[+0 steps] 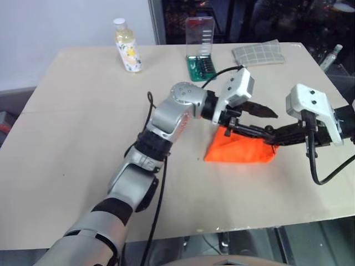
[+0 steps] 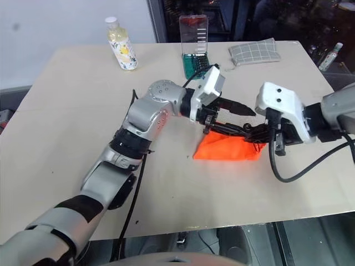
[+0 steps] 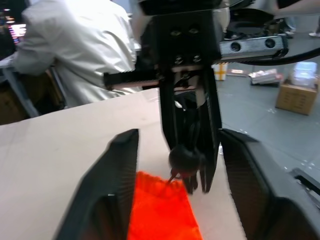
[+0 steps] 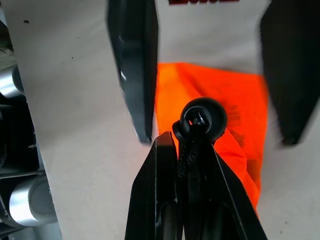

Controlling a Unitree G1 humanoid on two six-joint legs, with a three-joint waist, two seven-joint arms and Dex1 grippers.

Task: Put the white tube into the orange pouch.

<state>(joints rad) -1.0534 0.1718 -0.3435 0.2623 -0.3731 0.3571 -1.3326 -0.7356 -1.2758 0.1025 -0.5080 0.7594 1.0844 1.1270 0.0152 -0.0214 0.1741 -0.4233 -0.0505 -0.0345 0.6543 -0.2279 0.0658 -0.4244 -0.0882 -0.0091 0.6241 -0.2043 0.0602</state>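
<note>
The pouch (image 1: 241, 148) lies mid-table, toward the right, its top pulled up. The right gripper (image 4: 192, 142) is clamped tight on the pouch's cord (image 4: 190, 150) beside its round toggle (image 4: 202, 116). The left gripper (image 3: 175, 160) stands parted just above the pouch, straddling the toggle, holding nothing.

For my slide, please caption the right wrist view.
Right gripper pinches the orange pouch's cord at its toggle.

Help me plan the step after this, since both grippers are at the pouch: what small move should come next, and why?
Probably close the left gripper on the toggle at the right gripper's tips. The right gripper is shut on the dark cord, just behind its round toggle, while the left fingers stand open around that spot, above the orange cloth. A second hold would let the two loosen the cord.
</note>
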